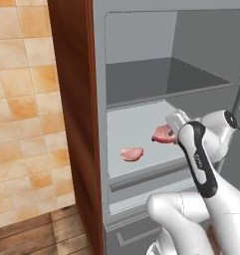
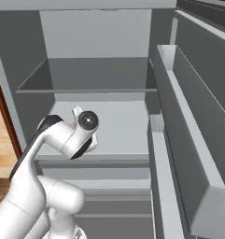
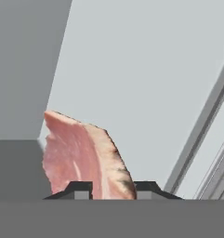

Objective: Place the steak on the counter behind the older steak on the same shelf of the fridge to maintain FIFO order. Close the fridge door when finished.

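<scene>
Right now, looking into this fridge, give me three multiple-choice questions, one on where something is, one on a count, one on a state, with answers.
1. Where does the older steak lie?
A. near the front of the pale shelf
B. on the dark upper shelf
C. in a door bin

2. How many steaks are in the left base view?
A. one
B. two
C. three

3. How is the gripper?
A. wide open
B. shut on nothing
C. shut on the steak

Answers: 1 A, it rests near the shelf's front lip. 2 B, one lies on the shelf and one sits at the gripper further back. 3 C, the hand view shows the meat between both tips.
</scene>
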Controlling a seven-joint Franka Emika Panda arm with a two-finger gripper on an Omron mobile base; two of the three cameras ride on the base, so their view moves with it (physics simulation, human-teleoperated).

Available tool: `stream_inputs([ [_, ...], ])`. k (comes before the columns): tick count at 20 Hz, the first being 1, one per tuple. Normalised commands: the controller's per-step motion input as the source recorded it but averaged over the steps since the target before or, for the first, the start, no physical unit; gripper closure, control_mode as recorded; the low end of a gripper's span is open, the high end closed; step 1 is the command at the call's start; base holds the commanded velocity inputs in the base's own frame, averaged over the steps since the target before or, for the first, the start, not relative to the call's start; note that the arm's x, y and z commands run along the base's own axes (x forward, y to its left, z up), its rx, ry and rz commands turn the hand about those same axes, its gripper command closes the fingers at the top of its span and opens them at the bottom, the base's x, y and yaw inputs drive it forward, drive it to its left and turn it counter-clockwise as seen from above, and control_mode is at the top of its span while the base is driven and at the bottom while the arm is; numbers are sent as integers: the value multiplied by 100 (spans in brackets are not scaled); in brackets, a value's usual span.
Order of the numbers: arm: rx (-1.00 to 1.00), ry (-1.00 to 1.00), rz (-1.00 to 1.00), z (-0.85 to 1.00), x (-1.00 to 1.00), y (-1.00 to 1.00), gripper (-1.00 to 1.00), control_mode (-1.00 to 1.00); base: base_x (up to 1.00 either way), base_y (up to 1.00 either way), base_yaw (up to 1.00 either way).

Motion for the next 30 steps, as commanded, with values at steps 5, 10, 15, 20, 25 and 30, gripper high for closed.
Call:
stream_inputs([
  [5,0,-1,0,-22,67,0,100,-100,0,0,0],
  [10,0,-4,0,-28,71,0,100,-100,0,0,0],
  [15,0,-17,0,-25,35,0,100,-100,0,0,0],
  [20,0,-15,0,-11,38,0,100,-100,0,0,0],
  [25,0,-7,0,-14,48,0,100,-100,0,0,0],
  [30,-3,0,0,-28,40,0,100,-100,0,0,0],
])
